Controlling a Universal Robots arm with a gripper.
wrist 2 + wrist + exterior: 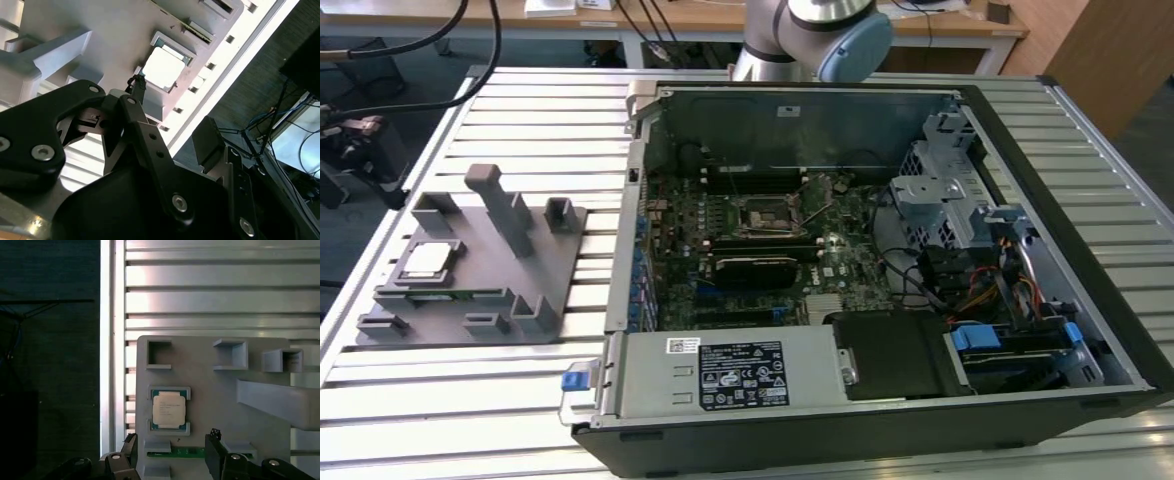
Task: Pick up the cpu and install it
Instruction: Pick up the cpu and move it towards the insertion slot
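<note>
The cpu (169, 409) lies flat in a shallow square pocket of the grey holder (200, 370), which sits on the slatted metal table (520, 110) at the exterior view's left, well apart from the open computer case (787, 130) and the empty black socket (763, 210) on its board. In the first wrist view the gripper (172, 456) hangs just beside the chip's pocket, its fingers (212, 455) spread wide with nothing between them; the second wrist view shows the same open span above the bright metal plate of the cpu (162, 67). I judge the chip to be light, thin and rigid, with a smooth lid that offers little friction (and an underside that is probably delicate), so the sound grip is across two opposite edges, level and gentle, not on the flat faces. The pocket's low walls leave only small gaps at the rim for fingertips. The table is ribbed and hard, ending close beside the holder, with dark floor (50, 365) beyond. At the far side stand wooden desks (961, 25) with trailing cables.
</note>
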